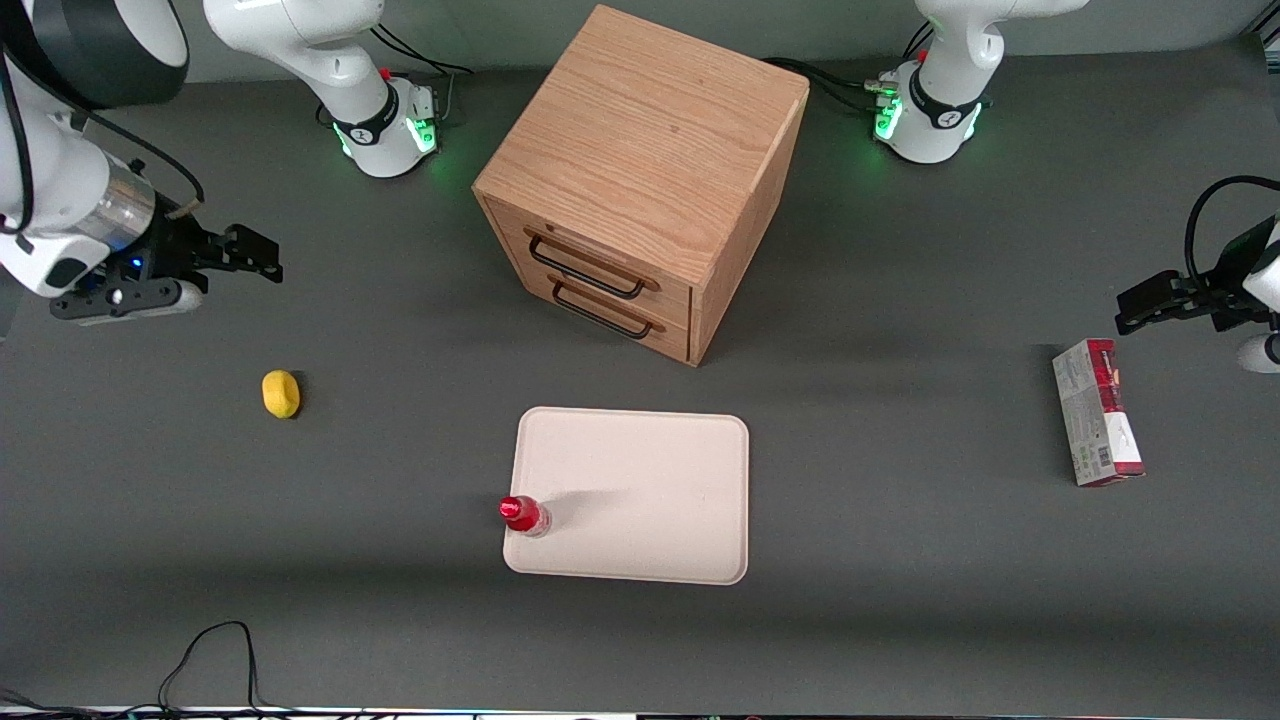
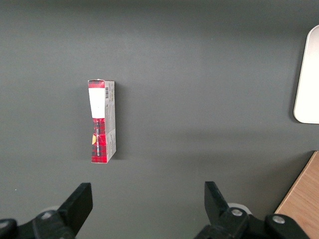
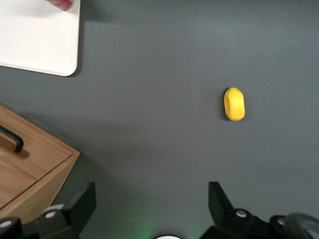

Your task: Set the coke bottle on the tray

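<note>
Open black two-finger gripper point(image 1: 255, 255) hangs at working arm's end — only small yellow lemon-like lump point(image 1: 281, 393) between it and cream-white rectangular tray point(image 1: 650, 480).

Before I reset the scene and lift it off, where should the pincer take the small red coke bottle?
Grip the small red coke bottle around its slim body below the cap, coming from above: it stands upright at the corner of the flat cream-white tray. The open pincer hangs toward the working arm's end of the table.

A robotics lab is indicated: two white arm bases point(image 1: 385, 125) with green status lights are bolted to a dark grey table point(image 1: 900, 600) beside the wooden drawer box point(image 1: 640, 180), and loose cables point(image 1: 215, 655) are seen near it.
</note>
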